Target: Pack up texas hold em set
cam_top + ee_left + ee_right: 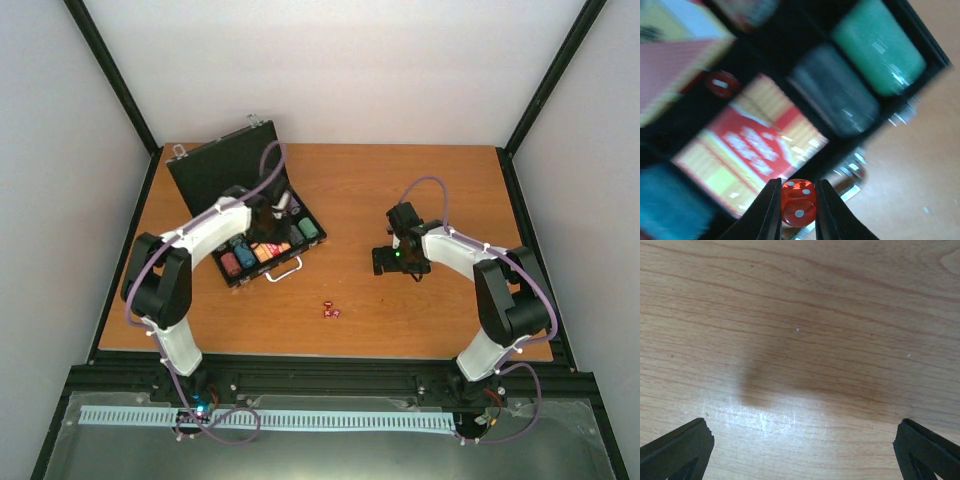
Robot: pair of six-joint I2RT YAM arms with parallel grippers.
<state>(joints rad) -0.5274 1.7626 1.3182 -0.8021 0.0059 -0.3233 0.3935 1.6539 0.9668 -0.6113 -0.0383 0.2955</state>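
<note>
Pinching a die [799, 205] seen only wrist-side, the left end effector [797, 187] hangs at the case [215, 170] edge. The right end effector [802, 427] spreads wide over the surface [800, 315].

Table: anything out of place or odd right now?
Yes: a few small red dice lie loose on the table, in front of the open case. The left gripper holds another die over the case. Nothing looks spilled or damaged.

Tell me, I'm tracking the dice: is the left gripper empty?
No, the left wrist view shows the left gripper clamped on a red die.
</note>
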